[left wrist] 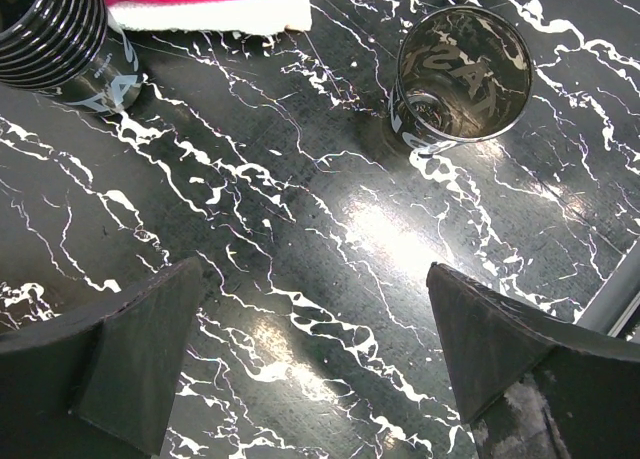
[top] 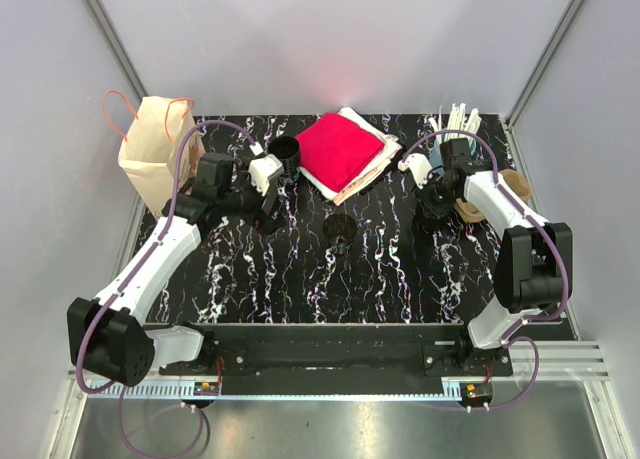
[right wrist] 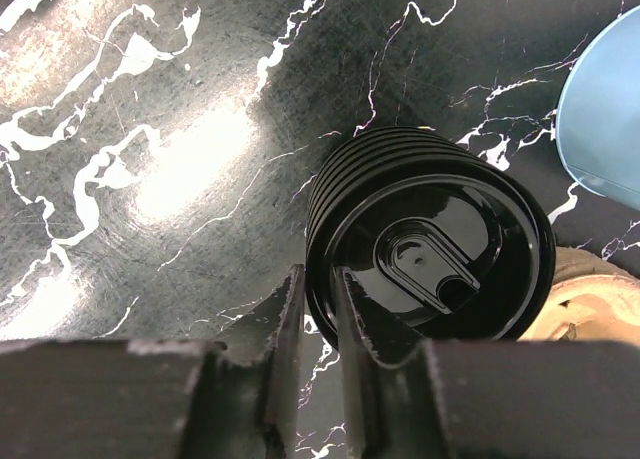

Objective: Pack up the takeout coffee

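Note:
A stack of black ribbed lids point(right wrist: 440, 229) stands on the marble table, the top lid showing its sip hole. My right gripper point(right wrist: 318, 274) pinches the near-left rim of the top lid, one finger outside and one inside. In the top view the right gripper point(top: 430, 201) is at the right rear. An empty dark cup point(left wrist: 460, 74) stands upright at the table's middle point(top: 340, 229). A stack of nested dark cups stands further left point(top: 286, 154). My left gripper point(left wrist: 315, 279) hangs wide open over bare table, short of the cups, holding nothing. A paper bag point(top: 155, 149) stands at the rear left.
A pink cloth on white napkins point(top: 340, 151) lies at the rear centre. White utensils point(top: 455, 119), a light blue object point(right wrist: 605, 119) and a brown cardboard piece point(top: 515, 187) sit close to the right gripper. Grey walls enclose the table.

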You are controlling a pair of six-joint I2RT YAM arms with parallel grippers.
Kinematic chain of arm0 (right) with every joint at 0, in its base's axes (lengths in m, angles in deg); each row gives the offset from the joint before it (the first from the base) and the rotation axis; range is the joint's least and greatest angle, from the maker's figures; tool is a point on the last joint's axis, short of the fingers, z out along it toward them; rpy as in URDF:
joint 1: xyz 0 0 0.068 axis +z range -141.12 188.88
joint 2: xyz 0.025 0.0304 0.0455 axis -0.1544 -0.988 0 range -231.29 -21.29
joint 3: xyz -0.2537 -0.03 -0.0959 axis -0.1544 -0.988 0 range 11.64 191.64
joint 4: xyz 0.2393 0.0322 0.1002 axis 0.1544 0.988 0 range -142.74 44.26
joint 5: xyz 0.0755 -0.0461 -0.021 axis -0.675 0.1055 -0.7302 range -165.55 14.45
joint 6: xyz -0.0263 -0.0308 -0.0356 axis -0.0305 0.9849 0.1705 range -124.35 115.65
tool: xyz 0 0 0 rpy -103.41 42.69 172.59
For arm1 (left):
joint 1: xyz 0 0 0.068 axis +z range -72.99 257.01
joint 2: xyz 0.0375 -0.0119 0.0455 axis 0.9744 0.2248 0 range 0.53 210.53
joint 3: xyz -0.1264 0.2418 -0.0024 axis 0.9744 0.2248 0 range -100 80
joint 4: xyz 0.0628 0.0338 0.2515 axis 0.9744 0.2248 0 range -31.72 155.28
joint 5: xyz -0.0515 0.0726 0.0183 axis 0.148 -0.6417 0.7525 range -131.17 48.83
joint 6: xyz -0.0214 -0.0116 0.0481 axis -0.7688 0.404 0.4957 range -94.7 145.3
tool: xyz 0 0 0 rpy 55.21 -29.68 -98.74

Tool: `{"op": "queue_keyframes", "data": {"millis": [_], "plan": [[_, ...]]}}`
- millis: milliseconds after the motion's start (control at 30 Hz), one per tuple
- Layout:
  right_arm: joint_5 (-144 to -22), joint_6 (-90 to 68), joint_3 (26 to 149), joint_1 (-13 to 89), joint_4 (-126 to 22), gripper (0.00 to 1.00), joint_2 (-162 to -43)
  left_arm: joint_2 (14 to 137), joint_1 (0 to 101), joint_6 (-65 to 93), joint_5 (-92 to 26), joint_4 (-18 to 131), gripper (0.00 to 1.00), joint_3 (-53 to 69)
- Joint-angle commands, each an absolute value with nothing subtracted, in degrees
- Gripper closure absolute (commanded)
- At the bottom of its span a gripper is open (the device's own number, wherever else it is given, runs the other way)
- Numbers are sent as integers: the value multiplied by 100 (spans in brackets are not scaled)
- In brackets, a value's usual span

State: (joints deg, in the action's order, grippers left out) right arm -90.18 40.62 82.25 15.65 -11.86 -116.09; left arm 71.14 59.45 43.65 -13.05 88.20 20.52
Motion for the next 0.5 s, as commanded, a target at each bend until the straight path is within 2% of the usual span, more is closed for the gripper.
{"op": "queue_keyframes", "data": {"millis": [0,67,267,467], "plan": [[-9102,4057,8442,1592,-1293,77,-11481,7119,5969,4323,-1059,8571,1,2058],[-9163,4048,8486,1600,-1196,77,-11367,7128,5969,4323,-1032,8562,1,2059],[-9409,3986,8723,1592,-906,88,-11086,7181,5969,4305,-944,8571,1,2032],[-9462,3969,8933,1600,-704,94,-10989,7102,5969,4515,-857,8571,1,2032]]}}
